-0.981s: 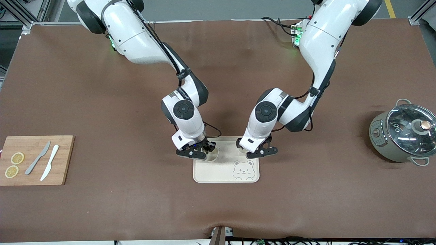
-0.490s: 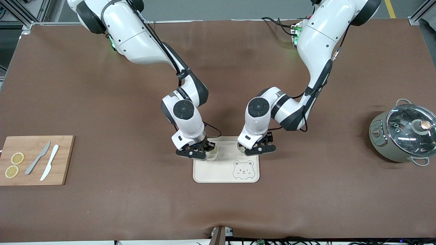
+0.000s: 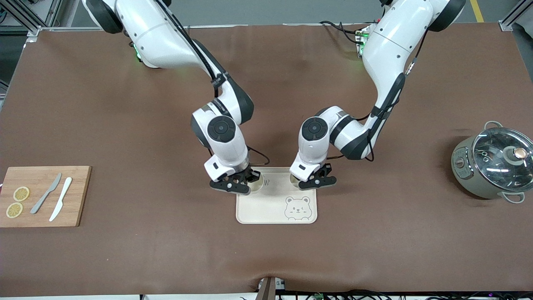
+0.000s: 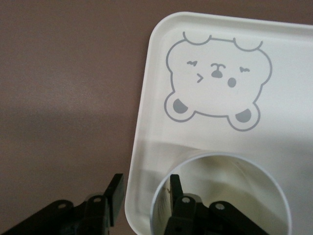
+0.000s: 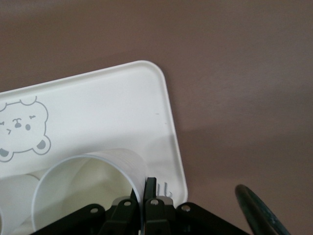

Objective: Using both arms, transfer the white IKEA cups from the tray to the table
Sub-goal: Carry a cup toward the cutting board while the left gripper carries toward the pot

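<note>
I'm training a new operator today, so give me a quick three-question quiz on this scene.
1. True or false: the right tool pinches a white cup by its wall.
2. The left tool straddles the wall of the second cup, which stands on: A) the bear tray B) a cutting board C) a pot lid.
3. Fill in: the pot stands toward the ____ arm's end of the table.
Key: 1 true; 2 A; 3 left.

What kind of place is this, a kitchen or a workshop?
Most likely a robot test lab with kitchen props: two robot arms bolted at a brown-covered table, a bear-printed tray, a cutting board and a lidded pot.
</note>
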